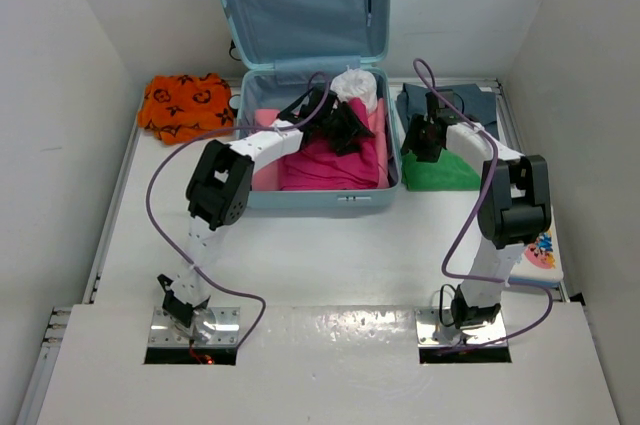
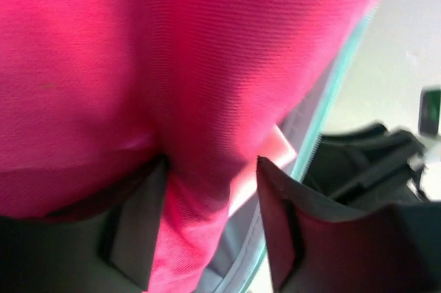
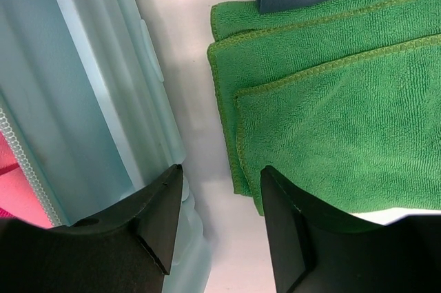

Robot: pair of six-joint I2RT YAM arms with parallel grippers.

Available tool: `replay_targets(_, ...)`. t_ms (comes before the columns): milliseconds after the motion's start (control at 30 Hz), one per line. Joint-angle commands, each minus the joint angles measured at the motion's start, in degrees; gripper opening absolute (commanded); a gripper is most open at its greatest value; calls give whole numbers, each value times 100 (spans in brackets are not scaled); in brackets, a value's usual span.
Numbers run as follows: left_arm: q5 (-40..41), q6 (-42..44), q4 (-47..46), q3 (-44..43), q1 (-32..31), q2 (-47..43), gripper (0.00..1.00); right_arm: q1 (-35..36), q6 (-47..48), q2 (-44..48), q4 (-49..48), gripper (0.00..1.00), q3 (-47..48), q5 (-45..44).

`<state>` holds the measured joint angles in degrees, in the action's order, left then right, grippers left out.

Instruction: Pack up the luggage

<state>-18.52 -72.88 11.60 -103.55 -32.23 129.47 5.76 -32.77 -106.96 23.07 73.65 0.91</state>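
The pale aqua suitcase (image 1: 320,202) lies open at the back, its lid leaning on the wall. A magenta cloth (image 1: 330,165) and a white roll (image 1: 358,87) lie inside. My left gripper (image 1: 345,125) is down inside the suitcase. In the left wrist view the gripper (image 2: 212,162) is open, with a fold of the magenta cloth (image 2: 172,52) between its jaws, beside the suitcase rim (image 2: 331,93). My right gripper (image 1: 425,135) is open and empty. In the right wrist view it (image 3: 220,169) hangs over the bare strip between the suitcase wall (image 3: 89,100) and a folded green towel (image 3: 331,114).
The green towel (image 1: 440,173) lies right of the suitcase with a dark blue cloth (image 1: 470,100) behind it. An orange patterned cloth (image 1: 185,103) lies at the back left. A folded white cloth with a colourful print lies at the right edge. White walls close in both sides.
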Motion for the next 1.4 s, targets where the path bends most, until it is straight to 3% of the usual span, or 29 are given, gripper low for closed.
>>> replay_targets(0,-477,668,263,291,-223,-176,62,312,-36,175,-330,50,308,920)
replay_targets(233,-187,2382,493,-210,-108,-887,72,303,787,911,-111,54,500,964)
replay_targets(333,67,3155,493,-262,-56,-1404,74,277,1176,1351,441,62,781,675)
replay_targets(400,260,3804,493,-315,14,-1643,79,224,1527,1667,715,72,827,253)
replay_targets(433,322,3964,493,-315,76,-1870,95,180,1589,1913,1143,74,792,8)
replay_targets(467,323,4114,493,-228,76,-1968,100,171,1764,2133,1260,76,757,-72)
replay_targets(600,244,4519,546,106,585,-2216,100,-364,1968,2820,1622,77,-32,32)
replay_targets(733,806,4415,720,81,1893,-2426,100,-514,2170,3348,1499,77,-649,384)
replay_targets(767,719,4414,878,-494,2522,-2235,100,-514,2161,3348,1473,77,-667,488)
replay_targets(833,902,4624,1809,-1444,3045,-1743,100,-506,2152,3304,1446,77,-685,516)
replay_targets(867,1068,4904,1811,-1640,3482,-1602,100,-488,2152,3200,1446,77,-650,551)
replay_targets(967,1483,5459,1810,-1948,3907,-1277,100,-453,2161,3015,1402,77,-589,577)
replay_targets(1067,1747,5557,2154,-2652,3961,-503,100,-391,2126,2717,1393,77,-387,595)
replay_targets(1367,1492,4837,1285,-2381,3961,464,100,-339,2038,2197,1411,76,1,490)
